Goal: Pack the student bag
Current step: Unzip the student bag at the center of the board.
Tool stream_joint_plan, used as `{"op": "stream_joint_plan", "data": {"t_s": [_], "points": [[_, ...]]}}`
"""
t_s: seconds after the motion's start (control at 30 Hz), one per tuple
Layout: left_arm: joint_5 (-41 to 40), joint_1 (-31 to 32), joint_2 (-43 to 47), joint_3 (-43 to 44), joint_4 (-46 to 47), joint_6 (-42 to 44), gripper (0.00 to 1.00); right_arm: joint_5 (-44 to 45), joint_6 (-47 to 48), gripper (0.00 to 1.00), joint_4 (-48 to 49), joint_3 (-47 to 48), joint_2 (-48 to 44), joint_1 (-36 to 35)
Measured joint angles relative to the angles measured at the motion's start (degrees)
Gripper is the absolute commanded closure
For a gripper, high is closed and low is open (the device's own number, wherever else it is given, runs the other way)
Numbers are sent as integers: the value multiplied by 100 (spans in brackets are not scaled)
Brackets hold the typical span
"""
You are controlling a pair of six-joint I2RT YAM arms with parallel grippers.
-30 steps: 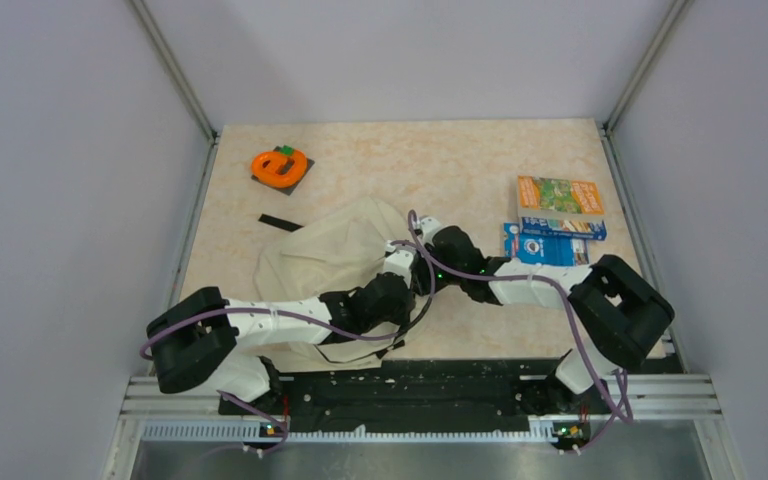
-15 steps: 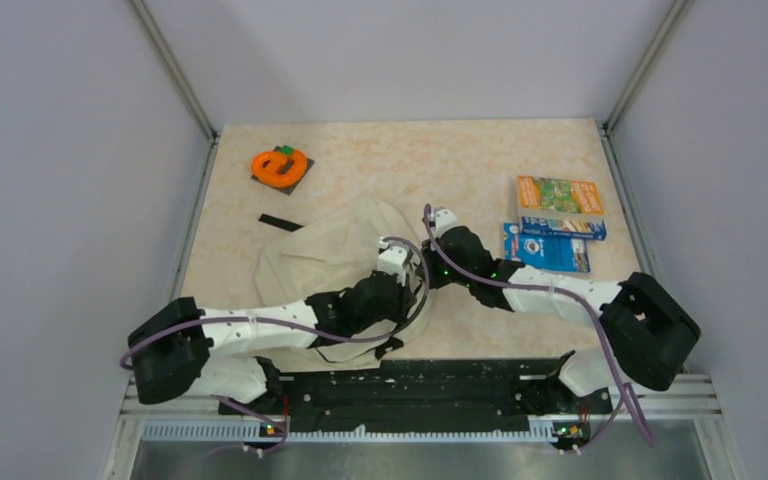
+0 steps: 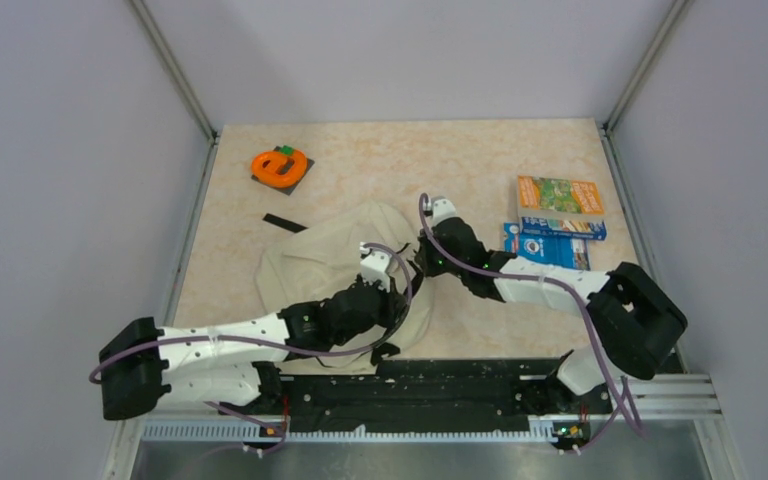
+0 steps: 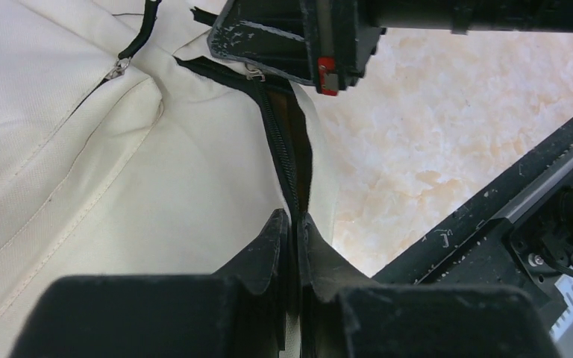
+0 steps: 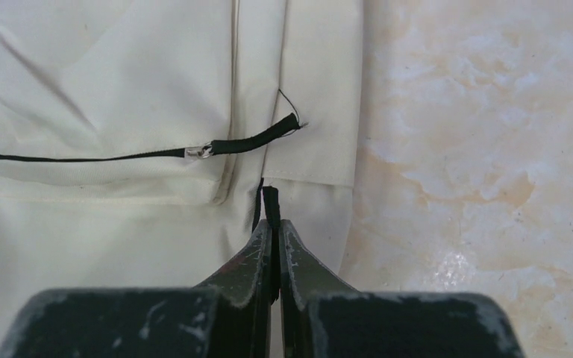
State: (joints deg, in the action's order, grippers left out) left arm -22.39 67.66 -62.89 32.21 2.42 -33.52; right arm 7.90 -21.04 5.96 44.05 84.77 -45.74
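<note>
The cream student bag lies flat at the middle of the table. It fills the left of both wrist views. My left gripper is shut on the bag's black zipper edge near its right side. My right gripper is shut on a black zipper pull tab at the bag's right edge. A second pull cord lies on the fabric. The two grippers sit close together.
An orange booklet and a blue booklet lie at the right. An orange pumpkin-shaped thing on a dark pad sits at the back left, a black strip near it. A black rail runs along the near edge.
My left arm has lifted its gripper. My right gripper moved slightly back. The bag's right side has been pulled taut.
</note>
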Motion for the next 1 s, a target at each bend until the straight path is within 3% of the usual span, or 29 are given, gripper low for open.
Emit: {"op": "stream_joint_plan", "data": {"t_s": [0.6, 0.67, 0.73, 0.8, 0.87, 1.0], "points": [[-79, -7, 664, -24, -461, 365, 100, -315, 483, 100, 610, 815, 1220, 387], [-188, -7, 664, -24, -461, 372, 80, -310, 553, 98, 601, 946, 1261, 391], [-321, -7, 662, -7, -485, 380, 55, -308, 608, 72, 555, 1060, 1272, 402], [-326, 39, 660, 101, -662, 341, 41, -195, 682, 45, 525, 1145, 1272, 442], [-332, 94, 634, 240, -804, 367, 37, -118, 765, 38, 525, 1161, 1241, 553], [-243, 107, 549, 459, -946, 374, 34, -42, 765, 35, 275, 1003, 723, 767]]}}
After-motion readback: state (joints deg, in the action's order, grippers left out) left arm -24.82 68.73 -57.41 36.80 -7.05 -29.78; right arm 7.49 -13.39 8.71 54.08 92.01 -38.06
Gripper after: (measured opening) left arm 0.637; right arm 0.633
